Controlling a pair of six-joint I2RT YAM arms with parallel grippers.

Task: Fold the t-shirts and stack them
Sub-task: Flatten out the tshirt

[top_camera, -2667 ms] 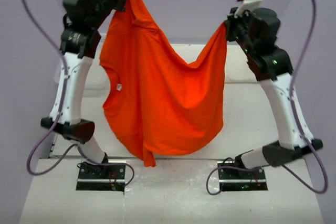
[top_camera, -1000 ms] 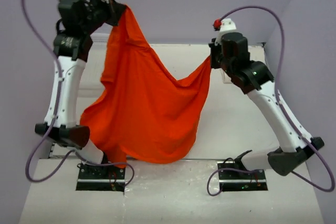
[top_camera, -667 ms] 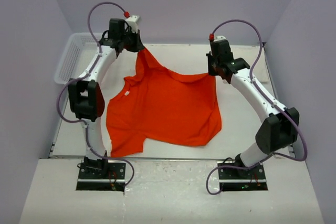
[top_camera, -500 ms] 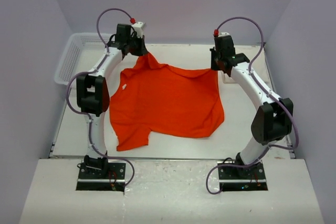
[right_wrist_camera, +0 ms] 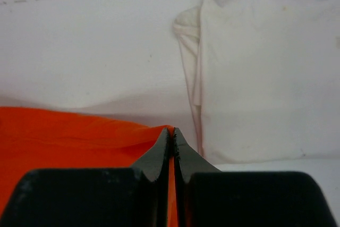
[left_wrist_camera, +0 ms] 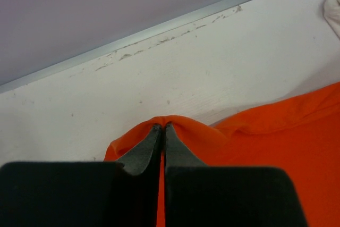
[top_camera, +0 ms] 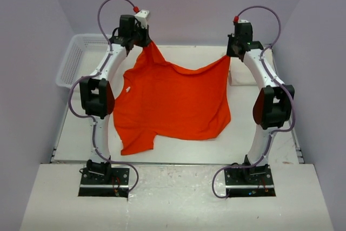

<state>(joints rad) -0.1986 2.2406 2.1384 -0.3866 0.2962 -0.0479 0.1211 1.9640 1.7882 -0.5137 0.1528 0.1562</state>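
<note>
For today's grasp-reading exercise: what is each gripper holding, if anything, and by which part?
Both hold the orange t-shirt: the left gripper pinches its far left corner, the right gripper its far right corner. The rest lies on the table.

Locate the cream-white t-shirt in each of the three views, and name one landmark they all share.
Top external: the cream-white t-shirt lies far right, just beyond the orange-red t-shirt.
Left wrist: only a sliver shows at the upper right edge.
Right wrist: it fills the right half.
Shared landmark: the orange-red t-shirt, centre in the top view, lower right in the left wrist, lower left in the right wrist.
</note>
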